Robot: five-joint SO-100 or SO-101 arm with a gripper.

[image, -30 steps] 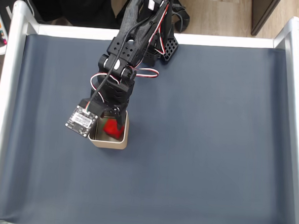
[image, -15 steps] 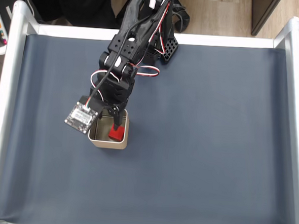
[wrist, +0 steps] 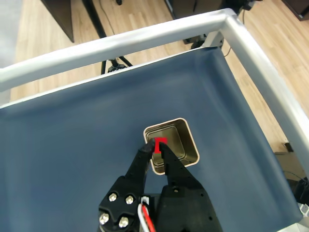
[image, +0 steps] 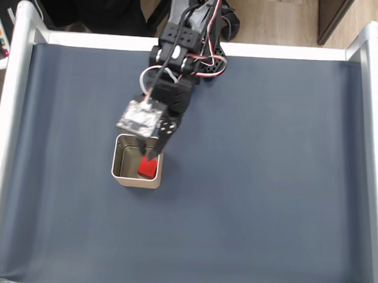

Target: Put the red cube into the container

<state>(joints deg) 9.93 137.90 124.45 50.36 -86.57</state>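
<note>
The red cube (image: 147,169) lies inside the container (image: 123,160), a square silver tin, against its right wall in the fixed view. My gripper (image: 153,153) hangs over the tin's upper right corner, raised above the cube. In the wrist view the cube (wrist: 161,141) shows just past the tips of the black fingers (wrist: 145,152), low inside the container (wrist: 187,145). The gripper (wrist: 155,146) is narrowly open, with nothing gripped between its jaws.
A dark blue mat (image: 270,185) covers the table, framed by silver rails (image: 9,137) at the left, right and back. The arm's base (image: 202,27) stands at the back edge. Wooden floor lies beyond the rails.
The arm has risen, lifting the gripper out of the tin. The cube was let go and now rests inside the tin.
</note>
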